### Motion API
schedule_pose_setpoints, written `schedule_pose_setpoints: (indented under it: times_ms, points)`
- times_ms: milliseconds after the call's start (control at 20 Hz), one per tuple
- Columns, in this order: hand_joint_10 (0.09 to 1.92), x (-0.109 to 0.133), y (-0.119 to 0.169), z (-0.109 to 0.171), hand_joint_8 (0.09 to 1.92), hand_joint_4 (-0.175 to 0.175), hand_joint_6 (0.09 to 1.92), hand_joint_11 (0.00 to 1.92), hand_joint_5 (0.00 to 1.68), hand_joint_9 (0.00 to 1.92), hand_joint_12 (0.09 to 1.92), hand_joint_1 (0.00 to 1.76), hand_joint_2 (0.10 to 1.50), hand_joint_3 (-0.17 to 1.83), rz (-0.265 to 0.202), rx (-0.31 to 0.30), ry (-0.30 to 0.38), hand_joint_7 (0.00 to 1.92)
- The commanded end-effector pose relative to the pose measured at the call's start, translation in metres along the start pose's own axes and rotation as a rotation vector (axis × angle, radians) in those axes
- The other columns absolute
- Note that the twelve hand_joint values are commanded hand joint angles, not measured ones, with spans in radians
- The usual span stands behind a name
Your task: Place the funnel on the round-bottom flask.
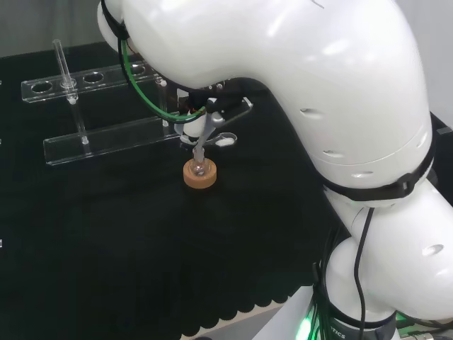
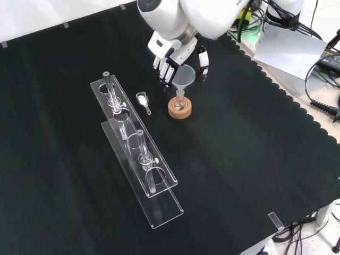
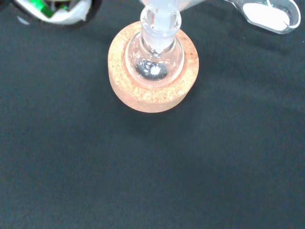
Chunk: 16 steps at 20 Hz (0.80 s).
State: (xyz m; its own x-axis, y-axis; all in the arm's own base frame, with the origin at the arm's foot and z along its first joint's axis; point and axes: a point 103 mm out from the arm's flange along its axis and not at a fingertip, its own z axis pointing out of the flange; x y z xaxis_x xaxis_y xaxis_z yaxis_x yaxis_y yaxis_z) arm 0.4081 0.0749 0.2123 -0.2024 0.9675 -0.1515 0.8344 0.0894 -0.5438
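A small clear round-bottom flask (image 2: pixel 179 102) sits on a cork ring (image 2: pixel 179 110) in the upper middle of the front view. The clear funnel (image 2: pixel 185 76) leans a little, its stem reaching into the flask's neck. The hand (image 2: pixel 172 53) hangs just above, its fingers (image 2: pixel 166 68) and thumb on opposite sides of the funnel's cone. In the head view the funnel's stem (image 1: pixel 201 151) runs down into the flask on the cork ring (image 1: pixel 200 177), below the hand (image 1: pixel 202 120), which the arm mostly hides. The wrist view looks down on the flask (image 3: pixel 155 55), which holds a bit of white matter, and its cork ring (image 3: pixel 152 98).
A small clear scoop with white powder (image 2: pixel 142 100) lies on the cloth left of the cork ring in the front view. A long clear test-tube rack (image 2: pixel 139 159) with upright tubes stretches from there toward the near edge. The arm's white links (image 1: pixel 340 106) stand at the head view's right.
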Motion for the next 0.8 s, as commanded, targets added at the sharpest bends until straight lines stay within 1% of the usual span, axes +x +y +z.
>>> schedule_pose_setpoints:
  times_ms: [50, 200, 300, 350, 500, 650, 800]
  points:
    - [0.54, 0.001, 0.000, 0.004, 0.67, -0.047, 0.44, 0.43, 0.41, 0.63, 1.31, 0.79, 0.73, 0.62, 0.007, 0.031, -0.002, 0.26]
    - [0.63, 0.000, -0.002, 0.004, 0.67, -0.051, 0.23, 0.28, 0.30, 0.44, 1.38, 0.75, 0.70, 0.61, 0.009, 0.028, 0.004, 0.08]
    - [0.69, 0.000, -0.004, 0.002, 0.60, -0.052, 0.11, 0.21, 0.23, 0.34, 1.40, 0.72, 0.69, 0.58, 0.011, 0.018, -0.003, 0.02]
    - [0.70, 0.000, -0.004, 0.002, 0.56, -0.052, 0.09, 0.19, 0.20, 0.30, 1.41, 0.70, 0.68, 0.56, 0.013, 0.020, -0.002, 0.01]
    - [0.73, 0.000, -0.007, 0.001, 0.48, -0.049, 0.09, 0.14, 0.17, 0.24, 1.43, 0.67, 0.67, 0.52, 0.010, 0.023, -0.003, 0.00]
    - [0.75, -0.002, -0.010, 0.000, 0.45, -0.047, 0.09, 0.12, 0.16, 0.22, 1.44, 0.61, 0.66, 0.49, 0.012, 0.009, -0.005, 0.00]
    - [0.76, -0.006, -0.017, -0.004, 0.44, -0.046, 0.09, 0.11, 0.15, 0.21, 1.44, 0.56, 0.66, 0.44, 0.008, -0.045, -0.001, 0.00]
